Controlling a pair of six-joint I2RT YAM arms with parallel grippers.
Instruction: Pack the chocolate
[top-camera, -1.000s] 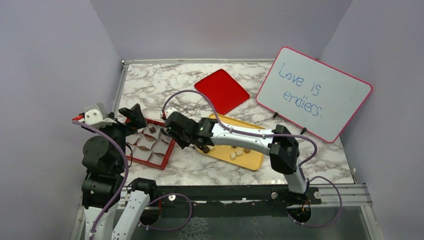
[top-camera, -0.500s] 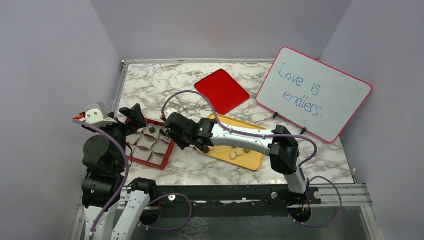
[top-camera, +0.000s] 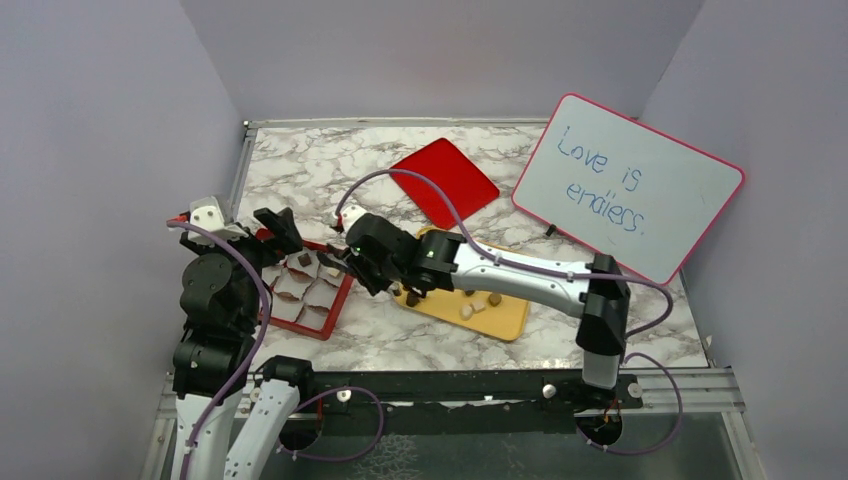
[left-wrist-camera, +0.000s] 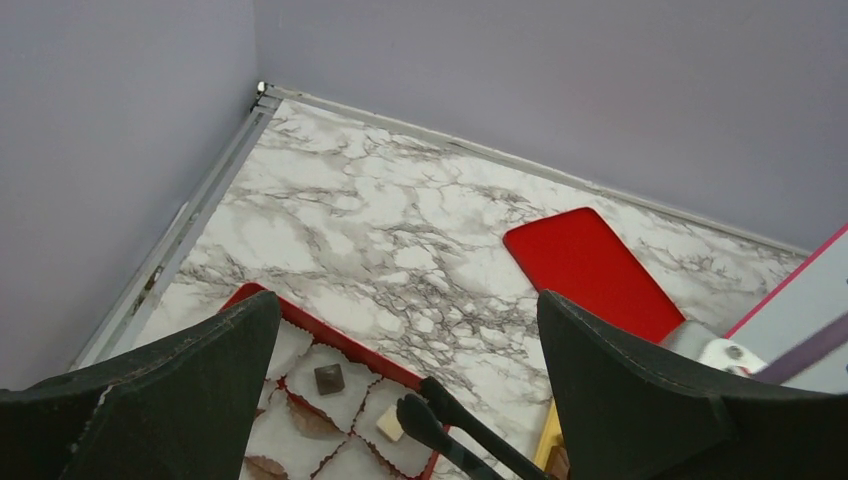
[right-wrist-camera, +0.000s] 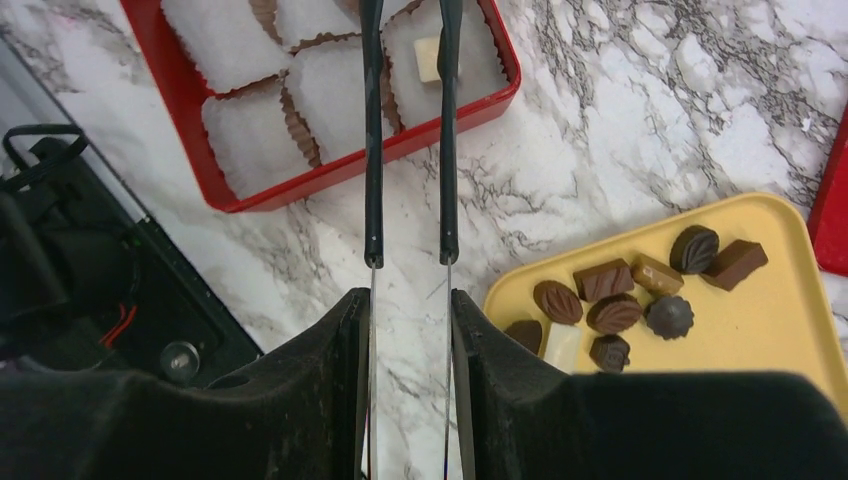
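Clamping tongs (right-wrist-camera: 372, 180), R pincer (right-wrist-camera: 408, 310) barely open.

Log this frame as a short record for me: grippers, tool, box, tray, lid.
left gripper: open, empty, above the red box's far edge
right gripper: shut on tongs
tongs tips: over the red box, apparently empty
box contents seen: dark square chocolate, cream chocolate, in separate cups
yellow tray: several chocolates
red lid: flat on table, apart from box

High at 6 o'clock, facing 12 over the whole table (top-camera: 400, 340). Left wrist raised, aimed toward 11; right wrist close, slanting down. Shared: red box (top-camera: 312, 332).
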